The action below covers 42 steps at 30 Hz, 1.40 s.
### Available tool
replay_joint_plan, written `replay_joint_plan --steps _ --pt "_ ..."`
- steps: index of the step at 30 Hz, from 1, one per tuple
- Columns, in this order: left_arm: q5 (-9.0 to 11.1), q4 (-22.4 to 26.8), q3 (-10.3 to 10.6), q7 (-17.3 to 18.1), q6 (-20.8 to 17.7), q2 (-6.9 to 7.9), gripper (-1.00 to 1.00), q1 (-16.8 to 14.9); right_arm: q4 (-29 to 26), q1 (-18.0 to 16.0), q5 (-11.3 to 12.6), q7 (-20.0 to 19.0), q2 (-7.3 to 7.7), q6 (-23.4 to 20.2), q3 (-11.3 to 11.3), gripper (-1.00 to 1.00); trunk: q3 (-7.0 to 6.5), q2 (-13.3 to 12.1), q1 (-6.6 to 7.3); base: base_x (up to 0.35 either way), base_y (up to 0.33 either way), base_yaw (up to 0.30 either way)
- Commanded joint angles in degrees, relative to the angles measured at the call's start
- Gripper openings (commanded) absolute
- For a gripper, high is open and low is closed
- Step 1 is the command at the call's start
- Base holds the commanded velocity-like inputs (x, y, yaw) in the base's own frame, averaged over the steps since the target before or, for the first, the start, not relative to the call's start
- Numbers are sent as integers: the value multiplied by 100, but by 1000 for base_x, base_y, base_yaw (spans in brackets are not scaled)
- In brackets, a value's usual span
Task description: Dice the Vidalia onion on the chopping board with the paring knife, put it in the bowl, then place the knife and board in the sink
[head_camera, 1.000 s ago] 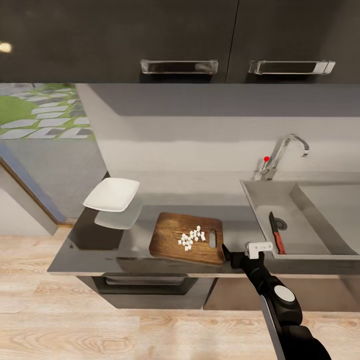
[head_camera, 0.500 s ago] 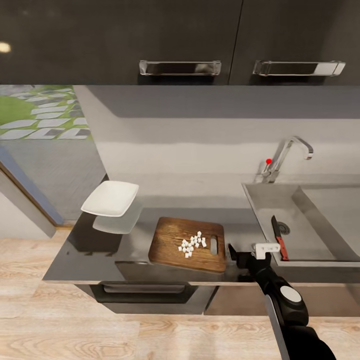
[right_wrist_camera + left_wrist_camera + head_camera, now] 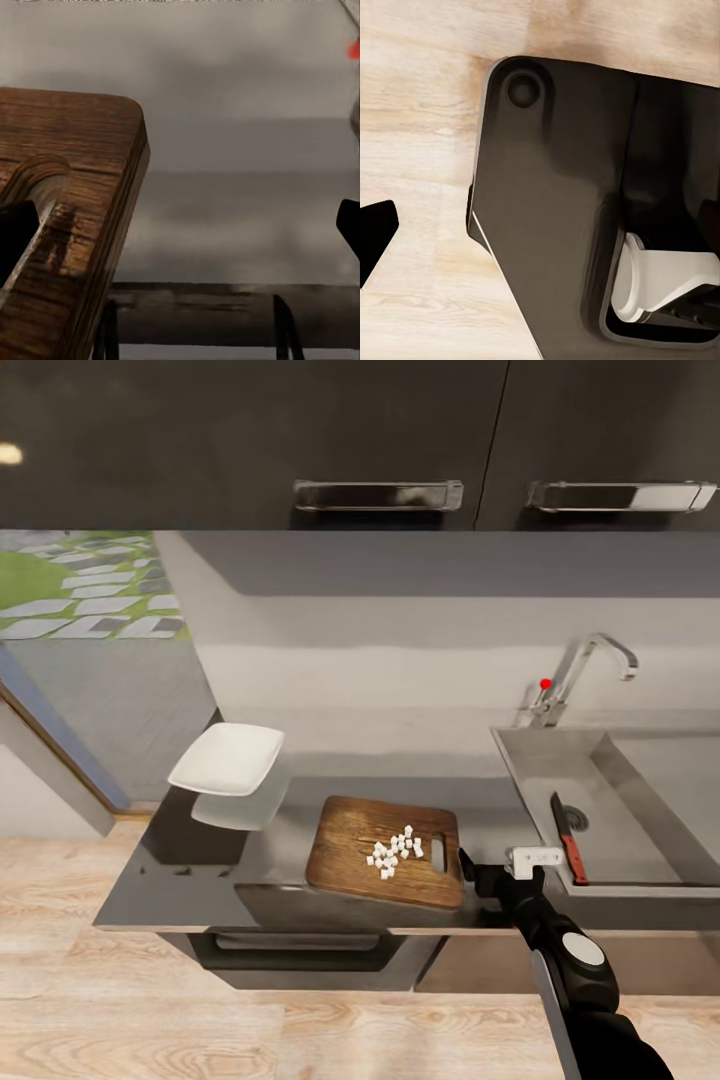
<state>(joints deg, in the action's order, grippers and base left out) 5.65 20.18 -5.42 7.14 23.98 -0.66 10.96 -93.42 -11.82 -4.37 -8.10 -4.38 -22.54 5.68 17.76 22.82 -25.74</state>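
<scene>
The right claw (image 3: 466,863) sits open at the chopping board's (image 3: 355,840) handle end on the tabletop (image 3: 180,860). Diced onion (image 3: 397,851) lies on the board; the knife (image 3: 567,838) rests in the sink (image 3: 530,760).

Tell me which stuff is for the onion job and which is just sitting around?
For the job: dark brown wooden chopping board, tiny pale onion dice, white squarish bowl, red-handled paring knife, grey steel sink.

Just there: dark upper cabinets, wooden floor.
</scene>
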Motion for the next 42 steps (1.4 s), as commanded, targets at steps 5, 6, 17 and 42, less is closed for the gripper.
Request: replay_joint_plan --steps 5,6,17,42 --pt "59 9 -30 60 -7 -4 100 3 -10 -4 -46 -52 -8 -31 10 100 9 10 -4 32 39 0" --pt "59 10 -30 60 -7 -4 100 3 -8 -4 -46 -52 -9 -31 8 100 9 10 -4 7 9 0" --pt "59 4 -30 60 -7 -4 100 2 7 -4 -46 -52 -6 -40 -2 100 50 10 -4 1 1 0" --pt "59 6 -30 61 -7 -4 100 3 8 -4 -46 -52 -6 -34 -23 100 117 10 -4 0 28 0"
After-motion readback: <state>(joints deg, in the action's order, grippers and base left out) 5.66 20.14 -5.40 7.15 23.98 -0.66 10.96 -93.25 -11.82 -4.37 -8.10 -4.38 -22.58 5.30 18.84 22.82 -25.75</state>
